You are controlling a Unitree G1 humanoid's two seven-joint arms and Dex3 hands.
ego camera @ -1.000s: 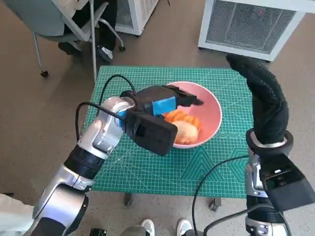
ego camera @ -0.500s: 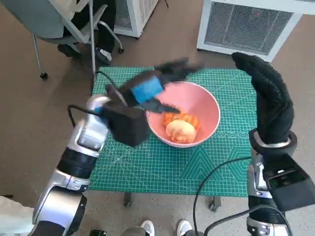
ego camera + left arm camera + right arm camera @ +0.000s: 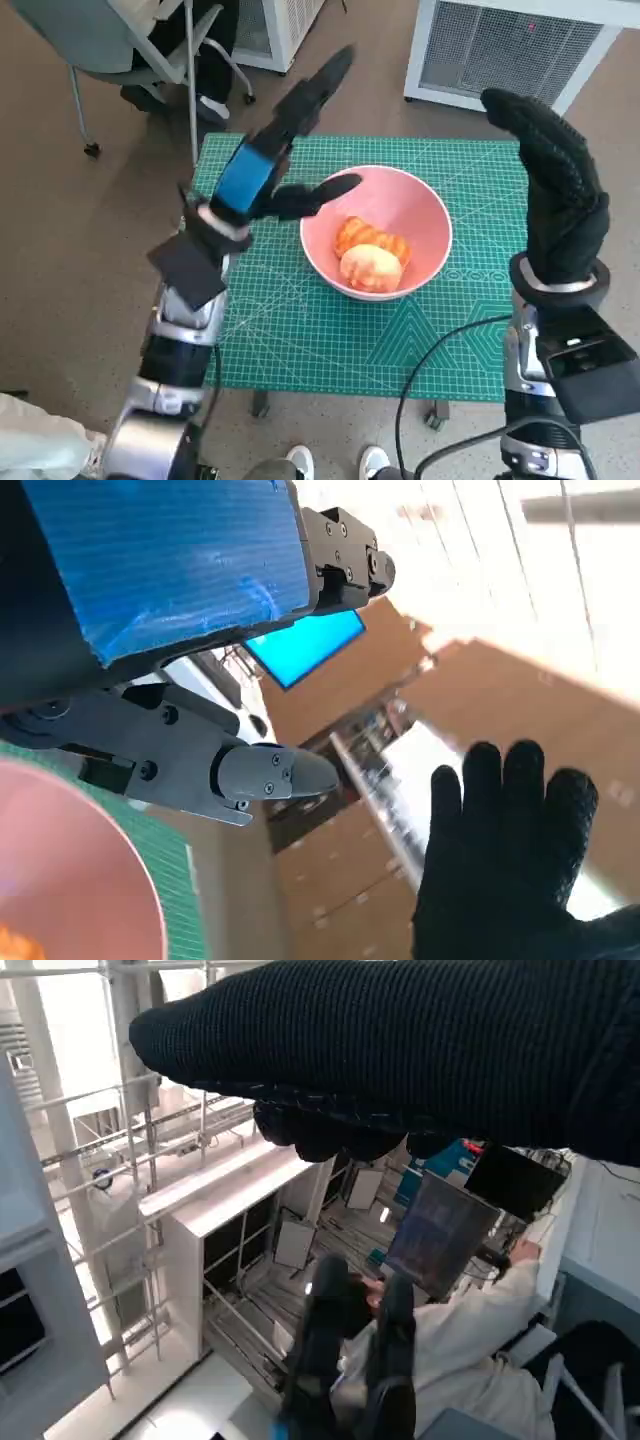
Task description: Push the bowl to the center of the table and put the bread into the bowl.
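Both hands are seen raised off the table with nothing in them. The black left hand with blue tape on its back (image 3: 268, 165) is lifted up over the left edge of the green cutting mat (image 3: 300, 330), fingers spread wide, one long finger stretched toward the far side and the thumb poked out toward the rim of the round pink plastic bowl (image 3: 420, 205). It's not touching the bowl, pretty sure. The right hand in the black knitted glove (image 3: 555, 195) is held upright at the right side of the mat, fingers straight and together-ish, also loose and empty. The bowl is parked roughly mid-table on the mat, and the two golden-orange pieces of bread (image 3: 370, 255) are seen lying inside it, touching each other.
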